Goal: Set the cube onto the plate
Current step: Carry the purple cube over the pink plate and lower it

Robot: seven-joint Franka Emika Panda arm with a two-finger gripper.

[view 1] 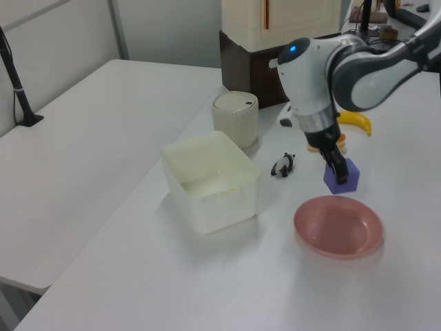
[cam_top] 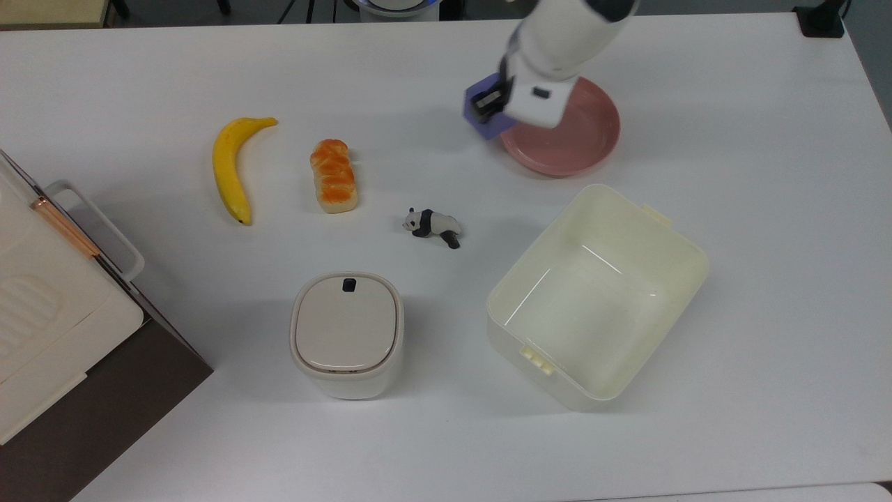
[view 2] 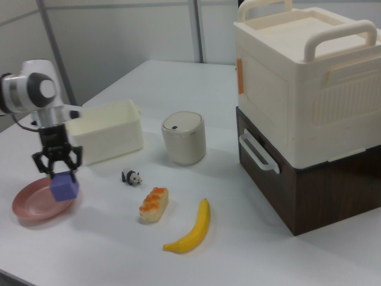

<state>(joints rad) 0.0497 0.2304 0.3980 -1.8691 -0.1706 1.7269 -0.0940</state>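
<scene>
Gripper (view 2: 59,173) pinches the cube (view 2: 64,188) between its two black fingers, one finger on each side face, cube hanging under the fingertips and clear of the table. In the right view the cube is over the near-right rim of the plate (view 2: 30,205); in the top view the cube (cam_top: 481,115) sits at the plate's left rim (cam_top: 592,150), partly hidden by the white wrist; in the left view the cube (view 1: 342,175) hangs just above the plate's far edge (view 1: 337,227), not touching it.

Cube: matte purple-blue, solid, equal sides so no long axis; it's slightly tilted, bottom edge nearly level in the right view, flat faces angled approx. diagonal to the table edges in the top view. Plate: round, shallow, dusty pink, raised rim, smooth, flat on the white table (cam_top: 766,209).

Outward: small black-and-white panda figure (cam_top: 432,224) lying on its side; glazed orange bread-loaf toy (cam_top: 333,174); yellow banana (cam_top: 233,167), curved, long axis approx. up-down in the top view. Cream rectangular plastic tub (cam_top: 599,293), open top, glossy inside, just below the plate in the top view. Cream lidded bin w/ rounded corners (cam_top: 347,333), small dark button on the lid. Cream handled storage box on a dark brown box (view 2: 303,113). No readable writing anywhere.
</scene>
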